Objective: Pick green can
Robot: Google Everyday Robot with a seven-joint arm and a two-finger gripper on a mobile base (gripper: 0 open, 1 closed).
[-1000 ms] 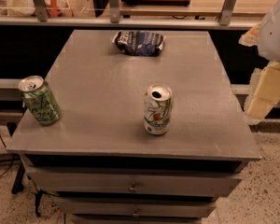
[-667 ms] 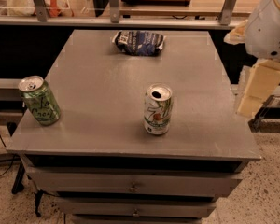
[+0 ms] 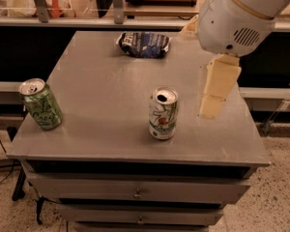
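**Green can on the left, gripper on the right**

I see a grey surface (image 3: 101, 81) with three things on it. The green can (image 3: 40, 104) stands near the front left corner, close to the left edge. It is green all over, with pale scribbly writing on its side. Its silver top faces up. Nothing is touching it.

Near the middle of the surface, closer to the front, stands a white can (image 3: 163, 113). It has green stripes and its top is open. It is well apart from the green can. At the back of the surface lies a dark blue snack bag (image 3: 143, 44), flat and crinkled.

My gripper (image 3: 215, 95) hangs in the air over the right side of the surface. It is just to the right of the white can and does not touch it. It is far from the green can, with the white can between them. A pale cream part of the gripper points down from the big round white arm (image 3: 237, 13) at the top right. The gripper is spread wide. It holds nothing that I can see.

Under the surface are grey drawers (image 3: 135, 193) with small handles. The floor (image 3: 280, 197) on the right is speckled.
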